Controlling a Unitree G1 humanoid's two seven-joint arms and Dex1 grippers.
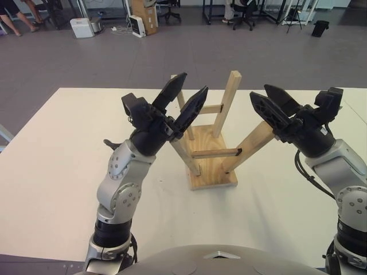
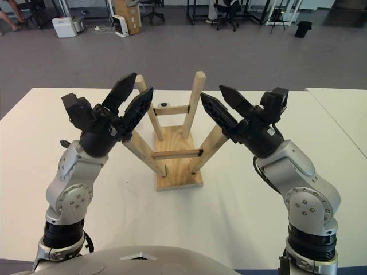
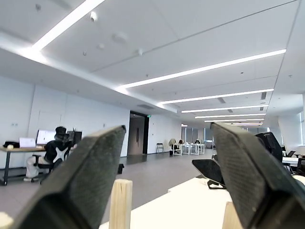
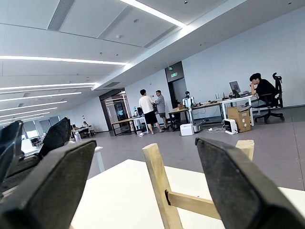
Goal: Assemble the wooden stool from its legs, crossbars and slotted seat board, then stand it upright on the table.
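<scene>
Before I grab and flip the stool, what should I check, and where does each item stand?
1. Left gripper open: ok.
2. Right gripper open: ok.
3. Stool assembled, legs and crossbars joined to the seat board: ok as far as visible.
4. Stool upright: not ok; it rests on its seat board, legs up.
5. A leg lined up between each gripper's fingers: not ok; both grippers point above the legs.
6. Firm hold on a leg: not ok; nothing clamped yet.
</scene>
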